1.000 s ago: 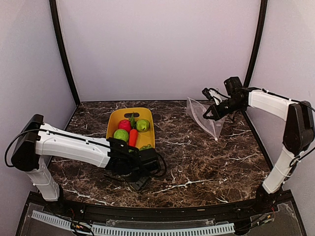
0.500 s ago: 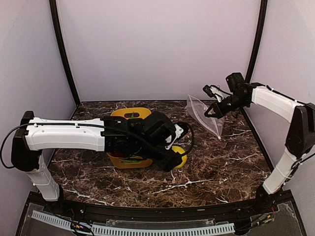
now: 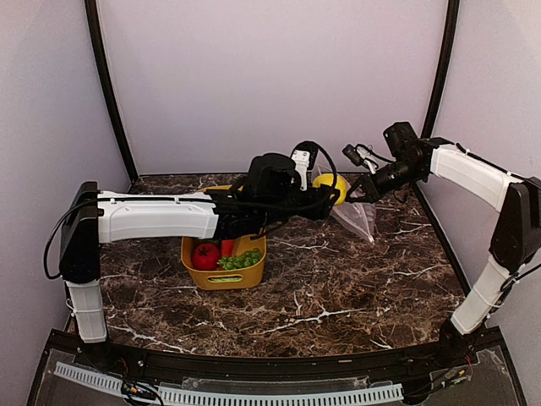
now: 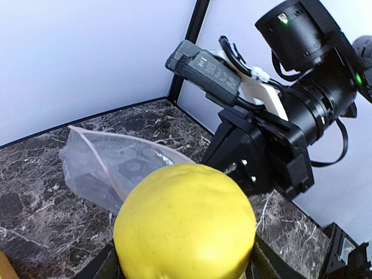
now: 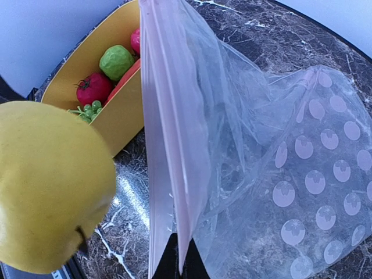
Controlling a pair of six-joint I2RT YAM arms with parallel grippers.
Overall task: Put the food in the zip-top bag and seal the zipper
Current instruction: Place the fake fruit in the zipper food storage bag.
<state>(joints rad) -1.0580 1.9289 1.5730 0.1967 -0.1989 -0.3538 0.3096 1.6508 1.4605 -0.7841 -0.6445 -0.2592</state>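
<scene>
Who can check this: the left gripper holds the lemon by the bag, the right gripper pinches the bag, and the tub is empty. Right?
Not quite: the tub is not empty. The top view shows a tomato and grapes in it. The left gripper does hold the lemon by the bag, and the right gripper pinches the bag.

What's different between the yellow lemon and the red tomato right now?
The lemon is plain yellow; the tomato is red with a dark stalk. The lemon is held up in the air by the left gripper, close to the zip-top bag; the tomato lies in the yellow tub beside the green grapes. Both are roundish, and neither is in the bag yet.
</scene>
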